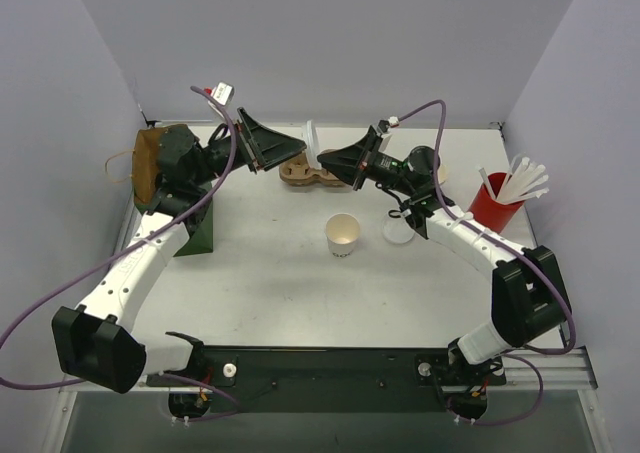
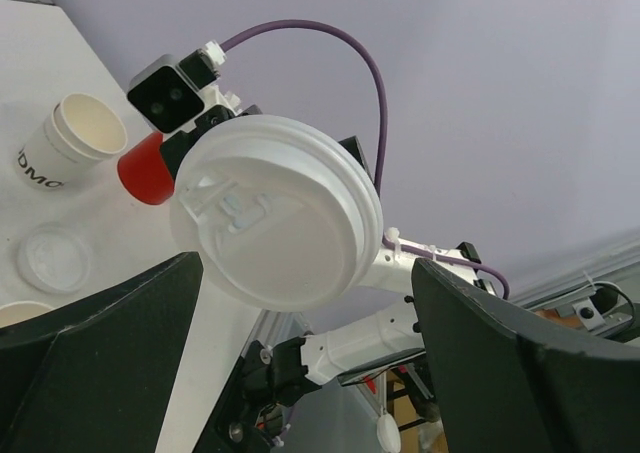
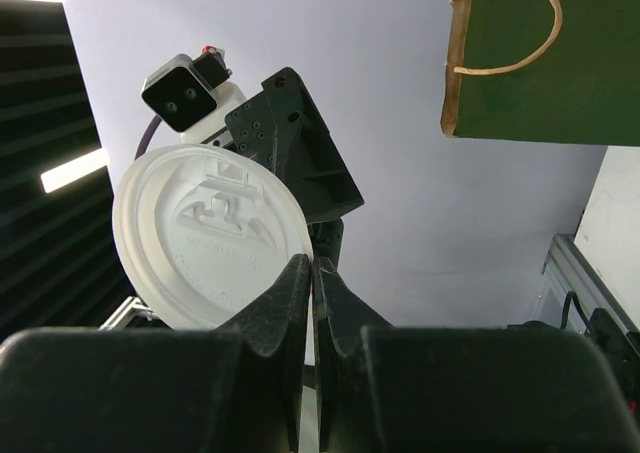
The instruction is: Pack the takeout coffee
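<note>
The right end effector is clenched tight, its two fingers pinching the rim of a white plastic lid. The lid stands on edge, up in the air. It is round and glossy, with a raised ring near its edge and moulded shapes across its face, one of them a small tab. From above it shows as a thin white sliver between the two arms, over the back of a brown cardboard cup carrier.

The left end effector faces it from the other side, fingers spread wide and released. The lid sits in the gap between them; I can't tell whether a tip touches it.

Nearer the arms, a white paper cup with a tan inside stands upright on the surface, a flat lid lying just beside it. A red cup of white straws stands off to the right, and a green paper bag at the left.
</note>
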Robot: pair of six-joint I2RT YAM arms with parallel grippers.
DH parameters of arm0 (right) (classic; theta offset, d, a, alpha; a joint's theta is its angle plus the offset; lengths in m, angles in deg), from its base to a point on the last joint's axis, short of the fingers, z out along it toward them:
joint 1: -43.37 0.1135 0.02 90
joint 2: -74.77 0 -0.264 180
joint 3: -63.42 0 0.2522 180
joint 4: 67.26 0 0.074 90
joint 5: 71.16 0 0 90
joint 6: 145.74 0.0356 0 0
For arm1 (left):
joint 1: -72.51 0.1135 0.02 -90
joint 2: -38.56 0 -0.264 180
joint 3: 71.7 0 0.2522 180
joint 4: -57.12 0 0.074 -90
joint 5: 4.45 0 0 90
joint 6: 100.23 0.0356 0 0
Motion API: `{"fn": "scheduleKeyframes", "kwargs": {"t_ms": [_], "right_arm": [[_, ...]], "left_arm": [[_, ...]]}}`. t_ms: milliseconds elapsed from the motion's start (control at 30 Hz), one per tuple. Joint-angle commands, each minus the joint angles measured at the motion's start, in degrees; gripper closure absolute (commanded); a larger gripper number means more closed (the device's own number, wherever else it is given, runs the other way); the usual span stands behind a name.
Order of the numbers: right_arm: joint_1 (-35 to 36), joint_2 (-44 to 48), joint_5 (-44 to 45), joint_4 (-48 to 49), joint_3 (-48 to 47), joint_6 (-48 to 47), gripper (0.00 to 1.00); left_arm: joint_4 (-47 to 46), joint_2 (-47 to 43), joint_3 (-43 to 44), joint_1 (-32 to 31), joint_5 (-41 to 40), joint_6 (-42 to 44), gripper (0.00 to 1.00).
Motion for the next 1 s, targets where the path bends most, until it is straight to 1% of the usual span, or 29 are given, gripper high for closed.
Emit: {"fn": "scheduleKeyframes", "kwargs": {"t_ms": [0,433,733,800,867,967], "right_arm": [[1.0,-0.3,-0.5,9.1,-1.2,2.1,1.00],[2.5,-1.7,0.0,10.5,-2.1,3.2,1.00],[2.4,-2.0,0.2,11.1,-3.0,3.6,1.00],[2.3,-2.0,0.2,11.1,-3.0,3.6,1.00],[2.5,-2.2,0.1,11.0,-3.3,3.6,1.00],[2.5,-2.0,0.3,10.8,-3.3,3.5,1.00]], "left_arm": [[-8.5,1.0,1.1,0.2,3.0,-3.8,0.02],[-8.4,1.3,0.2,0.3,2.7,-4.0,0.03],[-2.8,-1.8,-0.7,2.4,2.4,-1.6,0.03],[0.2,-2.2,-0.3,2.8,2.3,-0.8,0.03],[0.8,-2.4,-0.5,2.9,2.2,0.1,0.03],[-1.3,-1.8,-0.9,2.9,2.7,-1.2,0.03]]}}
